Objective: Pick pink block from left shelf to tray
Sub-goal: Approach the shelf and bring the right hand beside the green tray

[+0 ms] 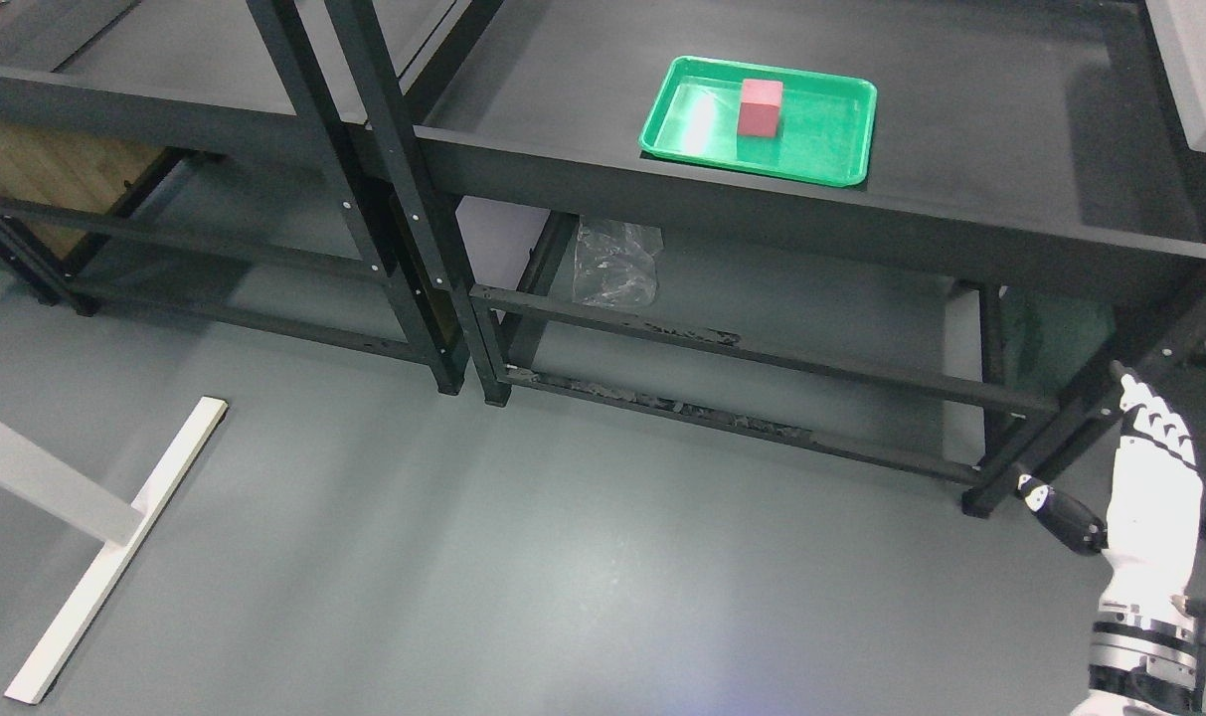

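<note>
One hand in view: the right hand (1149,487) is held out level at the lower right, well above the floor (523,557) and just in front of the right shelf's leg, fingers (1159,423) loosely extended and holding nothing. Left hand isn't in frame, so no call on it. Well apart from the hand, up on the right shelf (1010,129), the tray (821,149) sits near the front edge with the block (760,107) standing upright inside it, roughly mid-tray, clear of the rim. The block reads more red-pink than pink, but it's the only block visible. Left shelf (165,60) shows no block on the part in view. A crumpled clear plastic bag (614,264) lies on the lower level under the tray; irrelevant. Judgement: transfer looks done, with the block in the tray and the hand free and away from it. Nothing obviously left except maybe parking the arm.
</note>
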